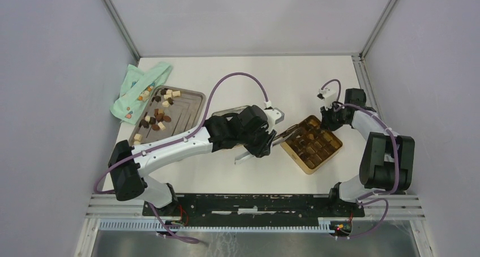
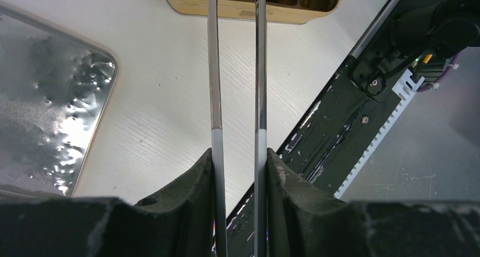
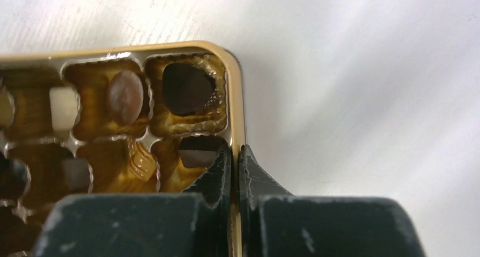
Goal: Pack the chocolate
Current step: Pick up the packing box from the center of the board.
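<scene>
Table (image 1: 249,175): 1, white.
Arms: 2. Left arm (image 1: 170,149) reaches toward the gold tin (image 1: 295,159) from its left. Right arm (image 1: 379,155) comes in from the tin's right.
Metal trays: 2. Ribbed tray (image 1: 184,118) lies well left of the tin. A smoother tray (image 2: 51,110) lies between it and the tin, partly under the left arm.
Green pouch (image 1: 138,93): 1, beyond the ribbed tray, farthest left of the tin. Print too small to read.
Gold tin: 1, square, gridded compartments, set corner-on to the arms.
Tweezers (image 2: 213,70): 1 pair, long, metal. The left gripper (image 2: 239,161) is clamped on both blades, and the tips point over the tin's left edge.
Right gripper (image 3: 235,155): fingers pinched together on the tin's side wall, one inside, one outside.
Chocolate (image 1: 157,116): roughly twenty loose chunks on the ribbed tray, exact count not resolvable.
More chocolate sits in the tin. At its corner by the right gripper: 2 dark pieces (image 3: 187,88), 1 mid-brown (image 3: 125,97), 1 cream-white (image 3: 63,108), each in its own compartment.
</scene>
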Tool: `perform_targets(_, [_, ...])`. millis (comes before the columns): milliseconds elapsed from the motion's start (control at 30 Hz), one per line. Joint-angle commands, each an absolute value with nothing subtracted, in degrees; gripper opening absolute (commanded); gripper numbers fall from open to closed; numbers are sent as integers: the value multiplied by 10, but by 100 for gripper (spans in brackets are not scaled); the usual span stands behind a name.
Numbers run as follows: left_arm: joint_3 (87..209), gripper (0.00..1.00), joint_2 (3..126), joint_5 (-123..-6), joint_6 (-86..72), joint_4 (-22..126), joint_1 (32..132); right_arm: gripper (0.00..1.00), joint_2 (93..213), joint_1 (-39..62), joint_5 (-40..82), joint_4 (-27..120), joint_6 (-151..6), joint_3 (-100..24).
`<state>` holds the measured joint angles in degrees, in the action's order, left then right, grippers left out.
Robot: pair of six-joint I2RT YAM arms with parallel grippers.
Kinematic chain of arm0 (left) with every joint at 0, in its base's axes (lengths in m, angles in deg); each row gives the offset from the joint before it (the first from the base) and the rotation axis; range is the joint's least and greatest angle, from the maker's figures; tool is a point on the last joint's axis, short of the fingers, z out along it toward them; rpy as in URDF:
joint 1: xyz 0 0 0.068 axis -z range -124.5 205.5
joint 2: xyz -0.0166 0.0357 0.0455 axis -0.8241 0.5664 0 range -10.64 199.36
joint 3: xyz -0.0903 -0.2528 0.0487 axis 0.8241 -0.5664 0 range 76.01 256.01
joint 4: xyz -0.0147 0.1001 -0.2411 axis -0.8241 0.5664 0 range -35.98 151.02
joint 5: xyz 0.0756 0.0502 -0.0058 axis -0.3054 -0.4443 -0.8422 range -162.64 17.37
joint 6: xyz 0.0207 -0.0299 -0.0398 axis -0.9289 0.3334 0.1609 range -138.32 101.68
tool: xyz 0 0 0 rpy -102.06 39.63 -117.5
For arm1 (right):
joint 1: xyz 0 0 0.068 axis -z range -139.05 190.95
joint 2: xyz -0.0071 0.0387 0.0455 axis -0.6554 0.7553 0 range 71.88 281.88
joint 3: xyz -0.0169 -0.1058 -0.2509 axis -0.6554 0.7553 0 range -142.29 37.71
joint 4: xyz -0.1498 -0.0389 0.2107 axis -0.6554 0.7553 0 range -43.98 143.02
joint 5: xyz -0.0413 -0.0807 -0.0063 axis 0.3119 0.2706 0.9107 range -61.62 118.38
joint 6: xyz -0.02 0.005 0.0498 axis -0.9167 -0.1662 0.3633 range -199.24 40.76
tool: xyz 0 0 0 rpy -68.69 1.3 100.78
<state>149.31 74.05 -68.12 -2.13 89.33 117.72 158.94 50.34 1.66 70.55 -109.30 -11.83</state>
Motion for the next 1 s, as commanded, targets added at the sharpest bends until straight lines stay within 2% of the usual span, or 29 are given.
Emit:
perform_targets(0, [1498, 2, 712, -690, -30, 875, 1178, 0, 1549, 500, 22, 678, -1086, -120])
perform_targets(400, [1508, 2, 680, -694, -53, 826, 1179, 0, 1367, 500, 35, 555, -1046, -82])
perform_targets(633, [1487, 2, 655, -695, -69, 783, 1181, 0, 1362, 500, 26, 568, -1037, -115])
perform_targets(967, [1471, 2, 656, -688, -83, 761, 1185, 0, 1356, 500, 7, 570, -1027, -90])
